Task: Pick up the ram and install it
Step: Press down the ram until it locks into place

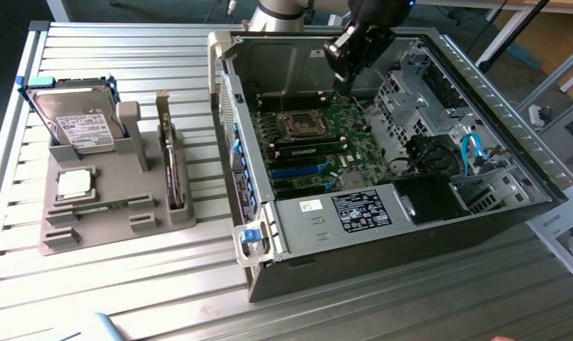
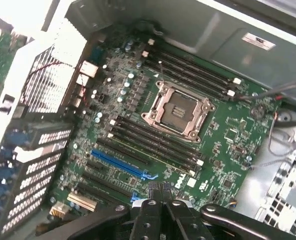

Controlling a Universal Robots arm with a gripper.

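Observation:
My gripper (image 1: 345, 79) hangs inside the open computer case (image 1: 476, 85), above the motherboard (image 1: 314, 142) near its far end. In the wrist view the two black fingers (image 2: 152, 192) are pressed together, and the gripper (image 2: 159, 189) is shut with nothing in it. A long narrow green ram stick (image 1: 104, 206) lies in the grey holder (image 1: 96, 227) at the exterior view's left. Another thin green stick (image 1: 310, 145) appears to stand in a memory slot beside the processor socket (image 2: 177, 111); in the wrist view it is a pale line (image 2: 155, 151) among the dark slots.
The holder also carries a boxy silver hard drive (image 1: 76, 124), a square silver processor chip (image 1: 75, 183) and an upright card (image 1: 175, 177). Drive cages and blue cables (image 1: 471, 153) fill the case's right side. The case walls stand close around the gripper.

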